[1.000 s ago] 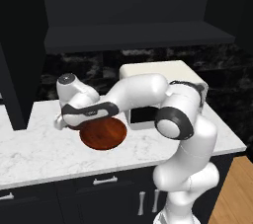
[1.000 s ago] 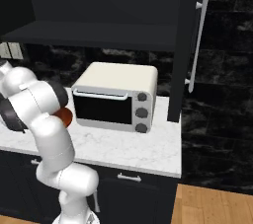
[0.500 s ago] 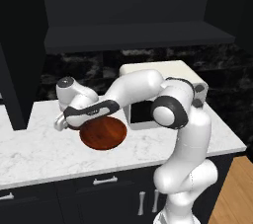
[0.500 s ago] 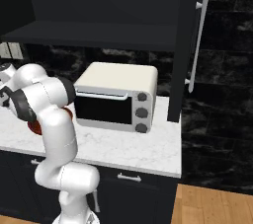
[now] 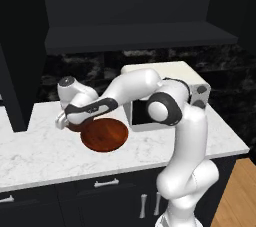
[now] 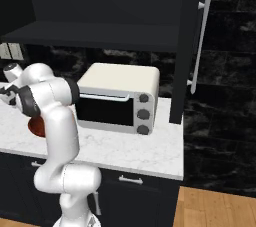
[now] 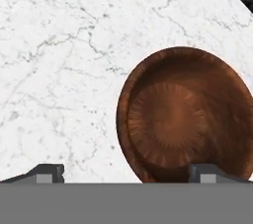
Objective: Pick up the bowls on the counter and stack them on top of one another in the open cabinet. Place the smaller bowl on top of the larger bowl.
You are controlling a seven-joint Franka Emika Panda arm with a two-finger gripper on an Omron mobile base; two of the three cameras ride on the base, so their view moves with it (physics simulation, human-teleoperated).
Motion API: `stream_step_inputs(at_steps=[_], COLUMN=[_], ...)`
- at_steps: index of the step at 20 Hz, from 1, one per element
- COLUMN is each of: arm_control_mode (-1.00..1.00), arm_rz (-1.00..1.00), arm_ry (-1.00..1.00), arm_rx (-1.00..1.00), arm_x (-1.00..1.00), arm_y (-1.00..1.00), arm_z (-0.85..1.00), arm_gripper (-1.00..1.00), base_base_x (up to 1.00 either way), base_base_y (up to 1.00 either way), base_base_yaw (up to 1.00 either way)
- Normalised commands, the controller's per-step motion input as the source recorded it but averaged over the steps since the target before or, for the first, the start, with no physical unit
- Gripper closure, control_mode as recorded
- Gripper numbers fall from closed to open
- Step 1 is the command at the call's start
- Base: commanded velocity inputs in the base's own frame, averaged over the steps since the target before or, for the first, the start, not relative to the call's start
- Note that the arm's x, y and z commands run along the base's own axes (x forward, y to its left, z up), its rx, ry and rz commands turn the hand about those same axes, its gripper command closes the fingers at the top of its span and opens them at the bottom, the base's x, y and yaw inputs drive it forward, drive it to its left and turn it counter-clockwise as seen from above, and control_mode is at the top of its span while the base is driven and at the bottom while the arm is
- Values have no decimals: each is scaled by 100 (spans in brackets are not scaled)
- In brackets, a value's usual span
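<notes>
In the hand view we look down past our tool [image 7: 126, 171], its tips spread fully wide and holding nothing, onto the smaller bowl [image 7: 185, 119], which sits on the white marble table [image 7: 64, 60] just ahead of the right-hand tip. From the left base view we see what the hand view lacks: the larger bowl [image 5: 105, 135] lying on the table just beside and below the tool [image 5: 64, 120], and the open cabinet [image 5: 135, 33] high above it. The right base view adds a toaster oven [image 6: 117, 98] well off to the side.

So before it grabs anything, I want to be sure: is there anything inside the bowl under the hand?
The hand view shows the bowl holding nothing, its ringed wooden floor bare. One fingertip covers a bit of its near rim.
</notes>
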Motion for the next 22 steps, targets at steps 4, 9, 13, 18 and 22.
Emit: stream_step_inputs(at_steps=[4,9,13,18,22], arm_control_mode=[-100,-100,-100,-100,-100], arm_rz=[0,0,0,0,0], arm_ry=[0,0,0,0,0], arm_rx=[0,0,0,0,0], arm_x=[28,18,0,11,11], arm_y=[6,7,-1,0,0], arm_z=[-36,-36,-28,-30,-30], arm_gripper=[-100,-100,-100,-100,100], base_base_x=[0,0,0,0,0], base_base_y=[0,0,0,0,0], base_base_yaw=[0,0,0,0,0])
